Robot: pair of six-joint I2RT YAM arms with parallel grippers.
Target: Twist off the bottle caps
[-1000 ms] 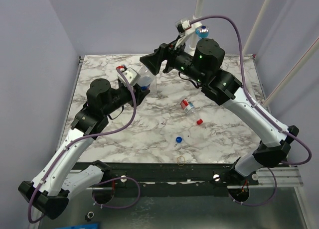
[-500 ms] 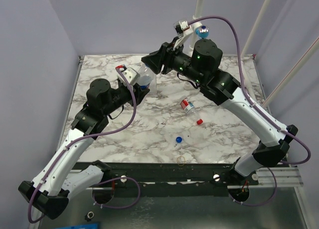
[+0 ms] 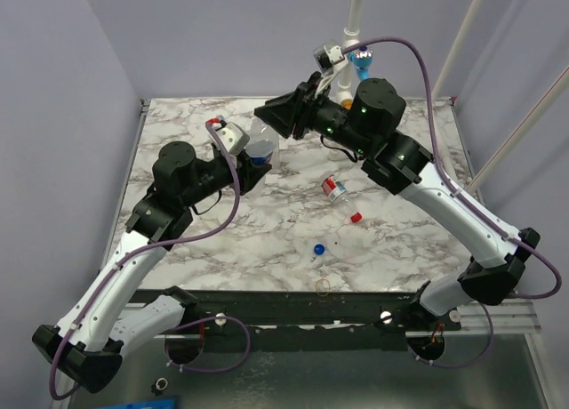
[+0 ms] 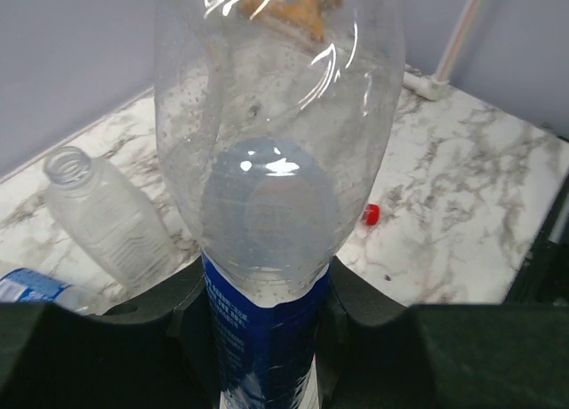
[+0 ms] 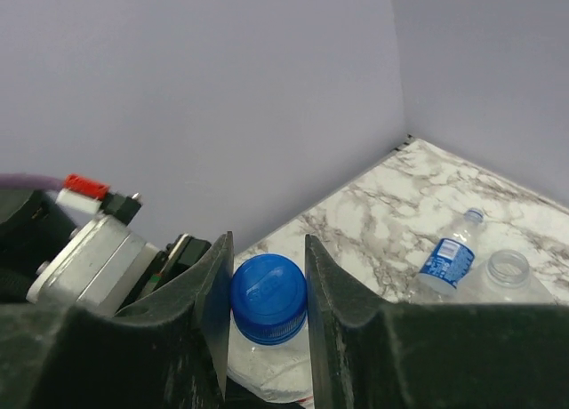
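Note:
My left gripper (image 4: pixel 267 347) is shut on a clear bottle with a blue label (image 4: pixel 271 187) (image 3: pixel 260 148), gripping it round the label. The bottle points up toward the right arm. Its blue cap (image 5: pixel 268 290) sits between the fingers of my right gripper (image 5: pixel 267 284), which is shut on it, both pads touching its sides. From above, the right gripper (image 3: pixel 267 117) covers the bottle's top. A bottle with a red label (image 3: pixel 333 188) lies mid-table. It has a red cap (image 3: pixel 356 217) on, and a loose blue cap (image 3: pixel 318 248) rests nearer the front.
A wider clear bottle without label or cap (image 4: pixel 107 215) stands by the back left wall, with an open blue-labelled bottle (image 5: pixel 449 256) beside it. A yellowish rubber-band ring (image 3: pixel 323 287) lies near the front edge. A white pole (image 3: pixel 354 18) rises behind the table.
My right gripper's fingers have closed on the blue cap, and its wrist has turned and shifted slightly. The left gripper has kept its hold on the bottle.

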